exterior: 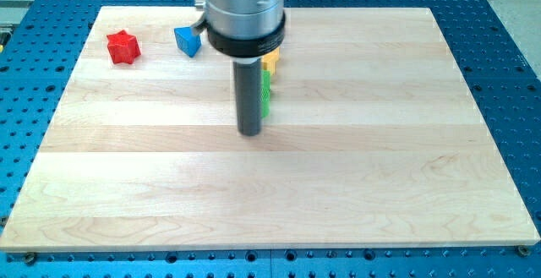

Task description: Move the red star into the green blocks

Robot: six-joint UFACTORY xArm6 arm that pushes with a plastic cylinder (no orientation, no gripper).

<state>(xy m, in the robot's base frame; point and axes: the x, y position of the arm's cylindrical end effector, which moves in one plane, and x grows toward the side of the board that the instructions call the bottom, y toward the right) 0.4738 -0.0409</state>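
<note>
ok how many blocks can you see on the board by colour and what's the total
Red: 1, the red star
Blue: 1, the blue block
Yellow: 1, the yellow block, partly hidden
Green: at least 1, the green blocks, mostly hidden behind my tip
Total: at least 4 on the wooden board

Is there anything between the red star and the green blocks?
Yes. In the camera view a blue block sits between the red star and the green blocks, which my rod mostly hides. My tip stands beside the green ones.

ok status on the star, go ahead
My tip mid-board, beside green blocks. Red star far off at view's top left, untouched. Blue block sits between.
</note>
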